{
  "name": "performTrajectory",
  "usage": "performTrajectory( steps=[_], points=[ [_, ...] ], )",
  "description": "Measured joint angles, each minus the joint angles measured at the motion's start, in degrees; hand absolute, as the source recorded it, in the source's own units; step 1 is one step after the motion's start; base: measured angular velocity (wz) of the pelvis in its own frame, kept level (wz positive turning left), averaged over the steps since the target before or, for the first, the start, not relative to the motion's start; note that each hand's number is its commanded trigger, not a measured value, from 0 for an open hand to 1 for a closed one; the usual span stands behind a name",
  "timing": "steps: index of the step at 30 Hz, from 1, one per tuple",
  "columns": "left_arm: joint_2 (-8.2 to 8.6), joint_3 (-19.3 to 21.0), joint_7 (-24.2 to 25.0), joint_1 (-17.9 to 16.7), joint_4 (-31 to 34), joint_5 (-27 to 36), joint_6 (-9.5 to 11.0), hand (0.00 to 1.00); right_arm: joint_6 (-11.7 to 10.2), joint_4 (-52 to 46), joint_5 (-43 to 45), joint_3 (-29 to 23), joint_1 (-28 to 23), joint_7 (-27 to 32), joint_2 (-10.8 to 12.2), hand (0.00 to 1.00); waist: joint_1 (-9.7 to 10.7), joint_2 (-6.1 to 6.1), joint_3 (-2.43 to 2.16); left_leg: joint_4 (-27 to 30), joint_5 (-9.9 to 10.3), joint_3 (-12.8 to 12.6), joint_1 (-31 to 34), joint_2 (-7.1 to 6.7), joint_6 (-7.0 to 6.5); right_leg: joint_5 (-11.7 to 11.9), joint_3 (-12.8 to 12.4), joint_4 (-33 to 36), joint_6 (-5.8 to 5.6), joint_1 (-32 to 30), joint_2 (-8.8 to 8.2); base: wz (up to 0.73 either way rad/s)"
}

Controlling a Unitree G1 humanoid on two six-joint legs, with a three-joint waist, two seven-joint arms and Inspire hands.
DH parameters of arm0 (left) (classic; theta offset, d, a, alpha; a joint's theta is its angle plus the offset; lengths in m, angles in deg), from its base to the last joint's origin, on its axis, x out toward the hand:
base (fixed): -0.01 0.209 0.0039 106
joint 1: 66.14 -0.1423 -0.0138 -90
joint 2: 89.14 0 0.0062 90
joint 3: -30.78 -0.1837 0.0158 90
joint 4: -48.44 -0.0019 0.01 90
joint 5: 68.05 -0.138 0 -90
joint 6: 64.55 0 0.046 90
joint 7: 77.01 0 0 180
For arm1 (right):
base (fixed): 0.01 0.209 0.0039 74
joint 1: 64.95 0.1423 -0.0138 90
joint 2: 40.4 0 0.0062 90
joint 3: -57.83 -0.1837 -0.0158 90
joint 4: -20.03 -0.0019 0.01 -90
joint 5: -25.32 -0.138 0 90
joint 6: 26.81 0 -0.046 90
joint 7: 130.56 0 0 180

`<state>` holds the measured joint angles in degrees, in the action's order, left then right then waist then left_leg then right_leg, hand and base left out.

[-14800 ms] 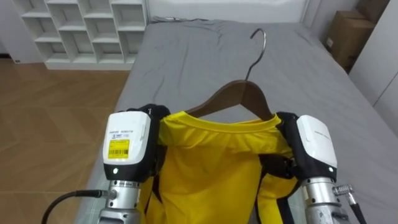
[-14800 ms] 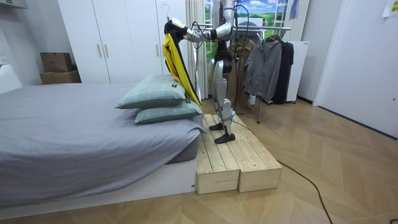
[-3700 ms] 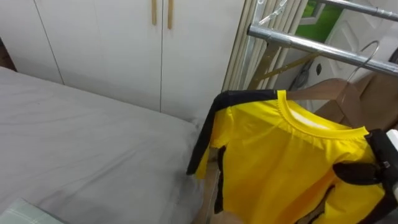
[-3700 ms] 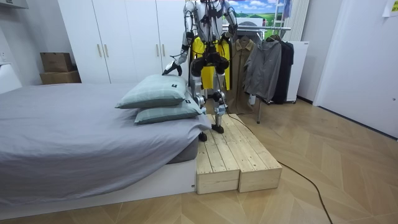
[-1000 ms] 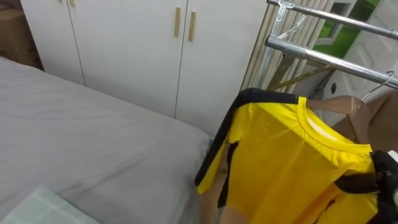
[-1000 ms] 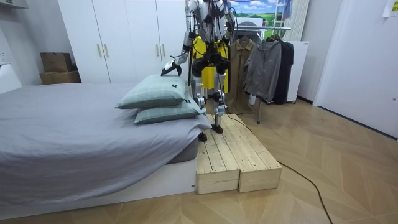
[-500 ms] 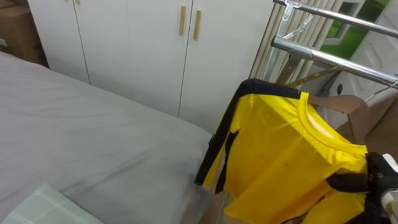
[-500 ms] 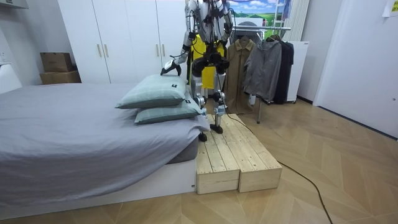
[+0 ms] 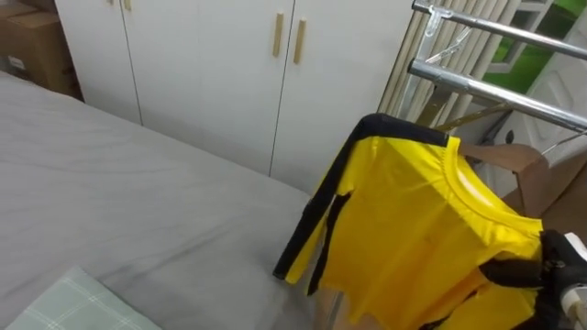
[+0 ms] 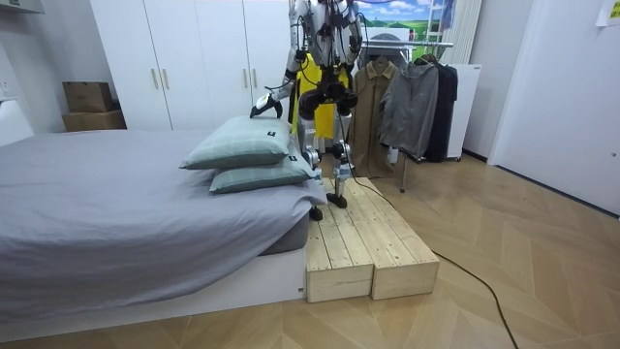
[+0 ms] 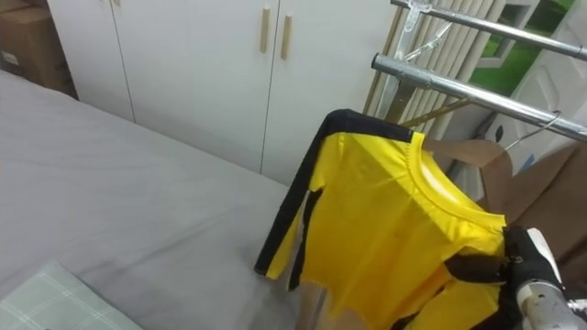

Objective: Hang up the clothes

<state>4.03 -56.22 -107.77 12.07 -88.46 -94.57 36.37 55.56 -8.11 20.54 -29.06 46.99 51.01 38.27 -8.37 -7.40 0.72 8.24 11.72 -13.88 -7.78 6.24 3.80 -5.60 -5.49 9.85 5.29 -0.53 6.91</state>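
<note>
Yellow shirt (image 9: 413, 229) is on its hanger (image 9: 507, 153), up near the rail (image 9: 495, 92) at right, right robot hand (image 9: 550, 261) pinching its shoulder. Hook prob on already imo, so letting go is what's left. Left robot hand (image 10: 262, 109) is over the pillows (image 10: 242, 145), open and empty.

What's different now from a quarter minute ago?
The robot turned from the bed to the clothes rail, bringing the yellow shirt close to it. Its left robot hand let go; the right robot hand still holds the shirt. Bed and pillows unchanged.

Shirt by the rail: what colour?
The shirt is yellow with black trim; left eye view shows it best.
</note>
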Motion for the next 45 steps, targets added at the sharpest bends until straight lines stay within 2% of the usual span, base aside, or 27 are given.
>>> performTrajectory(
  steps=[2, 4, 9, 14, 28, 35, 45],
  points=[
    [0.09, 0.00, 0.00, -0.01, -0.02, 0.02, 0.00, 0.00, 1.44, 1.58, 0.61, 0.05, -0.02, -0.83, 0.02, 0.00, -0.24, 0.04, 0.03, -0.03, 0.00, 0.03, 0.03, 0.00, 0.00, 0.00, 0.01, 0.08, 0.00, 0.06, -0.03, 0.00],
    [0.11, 0.02, 0.00, -0.04, -0.30, 0.04, 0.00, 0.00, 1.38, 1.98, 0.59, -0.30, -0.02, -0.83, 0.01, 0.00, -0.19, 0.40, 0.20, -0.03, 0.00, 0.03, 0.07, -0.01, 0.00, 0.00, -0.01, 0.06, 0.00, 0.05, -0.05, 0.00],
    [0.26, 0.14, -0.01, 0.03, -0.63, 0.05, 0.00, 0.00, 1.35, 1.98, 0.59, -0.73, -0.02, -1.03, 0.01, 0.00, -0.14, 0.41, 0.12, -0.03, -0.03, 0.05, 0.09, 0.07, -0.01, -0.04, -0.05, -0.15, 0.06, 0.09, -0.25, 0.00],
    [0.28, 0.20, -0.01, 0.29, -1.78, 0.05, 0.14, 0.00, 1.46, 1.98, 0.58, -1.02, -0.02, -1.59, 0.02, 0.00, -0.15, 0.04, -0.05, -0.03, -0.03, 0.06, 0.07, 0.05, -0.01, -0.05, -0.04, -0.18, 0.07, 0.16, -0.29, 0.00],
    [0.27, 0.28, -0.01, 0.70, -2.60, 0.07, 0.37, 0.00, 1.50, 2.31, 0.58, -0.98, -0.02, -1.70, 0.04, 0.00, -0.18, -0.48, -0.07, 0.05, -0.03, 0.11, -0.02, 0.01, -0.01, -0.06, 0.03, -0.14, 0.05, 0.19, -0.34, 0.00],
    [0.04, 0.22, -0.01, 0.75, -2.87, 2.13, 0.73, 0.00, 1.48, 2.74, 0.58, -0.39, -0.02, -0.50, 0.04, 0.00, -0.25, -1.05, 0.24, 0.04, -0.03, -0.05, -0.09, 0.01, -0.01, -0.06, 0.03, -0.24, 0.04, 0.35, -0.33, 0.00],
    [0.03, 0.29, 0.03, 1.25, -3.43, 2.23, 0.76, 0.00, 1.51, 2.38, 0.29, -0.40, 0.05, 0.31, 0.03, 0.00, -0.51, -1.04, 0.12, 0.04, -0.03, -0.30, 0.30, 0.03, -0.01, -0.05, -0.09, -0.06, 0.06, -0.12, -0.33, 0.00]
  ],
)
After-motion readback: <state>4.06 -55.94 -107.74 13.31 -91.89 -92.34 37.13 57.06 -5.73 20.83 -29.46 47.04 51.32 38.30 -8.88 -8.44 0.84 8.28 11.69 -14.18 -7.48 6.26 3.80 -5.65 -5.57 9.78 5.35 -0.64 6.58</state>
